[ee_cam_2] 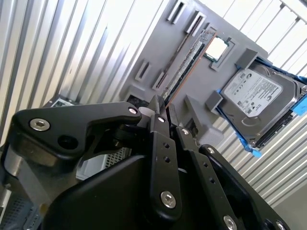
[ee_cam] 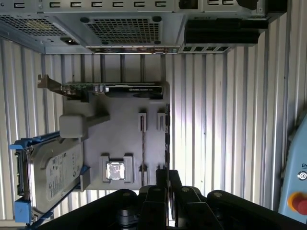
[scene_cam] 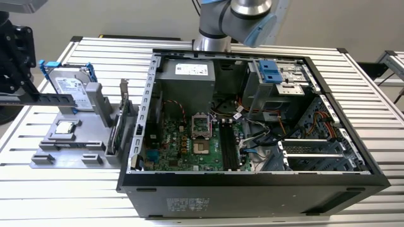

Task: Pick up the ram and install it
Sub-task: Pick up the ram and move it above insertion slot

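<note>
The gripper (ee_cam_2: 165, 109) has its two black fingers (ee_cam_2: 162, 143) drawn almost together, with the ram between them. In both wrist views they hover over the near edge of a gray parts holder (ee_cam: 122, 139), and their tips point along the ram (ee_cam_2: 188, 63). The ram is a long, thin, dark stick that is held on edge in the fingers, in the air above the holder. In the holder, a small square silver CPU chip (ee_cam: 115, 170) lies flat in a recess. Beyond the chip, a hard drive (ee_cam: 55, 172) in a blue bracket leans at the holder's end. Elsewhere on the holder, an expansion card with a metal bracket (ee_cam: 115, 89) stands upright. In the exterior view the holder sits at the middle left of the frame on a slatted metal desk (scene_cam: 63, 189). An open computer case (scene_cam: 252, 198) fills the centre and right, with its green motherboard (scene_cam: 189, 137) exposed. The robot arm (scene_cam: 243, 16) is at the top centre.
</note>
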Tool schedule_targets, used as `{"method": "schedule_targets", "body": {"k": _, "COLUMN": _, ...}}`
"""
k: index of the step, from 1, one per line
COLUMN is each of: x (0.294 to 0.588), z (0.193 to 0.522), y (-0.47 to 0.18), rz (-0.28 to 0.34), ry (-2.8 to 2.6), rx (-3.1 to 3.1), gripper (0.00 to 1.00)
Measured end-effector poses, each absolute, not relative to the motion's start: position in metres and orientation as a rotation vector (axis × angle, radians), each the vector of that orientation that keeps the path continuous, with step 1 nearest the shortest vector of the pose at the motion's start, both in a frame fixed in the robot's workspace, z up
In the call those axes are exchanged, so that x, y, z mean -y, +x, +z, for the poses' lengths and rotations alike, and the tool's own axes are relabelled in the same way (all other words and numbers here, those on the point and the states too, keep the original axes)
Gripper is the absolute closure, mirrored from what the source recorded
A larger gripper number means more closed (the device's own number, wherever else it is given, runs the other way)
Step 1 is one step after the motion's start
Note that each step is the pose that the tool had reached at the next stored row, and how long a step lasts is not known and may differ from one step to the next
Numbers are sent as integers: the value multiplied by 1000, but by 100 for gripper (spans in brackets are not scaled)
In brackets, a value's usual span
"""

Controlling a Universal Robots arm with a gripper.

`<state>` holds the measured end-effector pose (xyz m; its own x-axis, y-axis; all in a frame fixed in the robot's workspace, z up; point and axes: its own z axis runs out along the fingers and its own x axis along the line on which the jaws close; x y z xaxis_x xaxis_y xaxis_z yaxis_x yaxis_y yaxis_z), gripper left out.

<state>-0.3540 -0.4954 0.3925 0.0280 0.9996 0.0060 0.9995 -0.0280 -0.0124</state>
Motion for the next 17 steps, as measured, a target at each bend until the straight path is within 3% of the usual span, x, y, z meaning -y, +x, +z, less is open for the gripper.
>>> {"method": "schedule_targets", "body": {"k": 17, "x": 495, "z": 393, "y": -335, "rz": 11, "ry": -2245, "rx": 2183, "gripper": 100}}
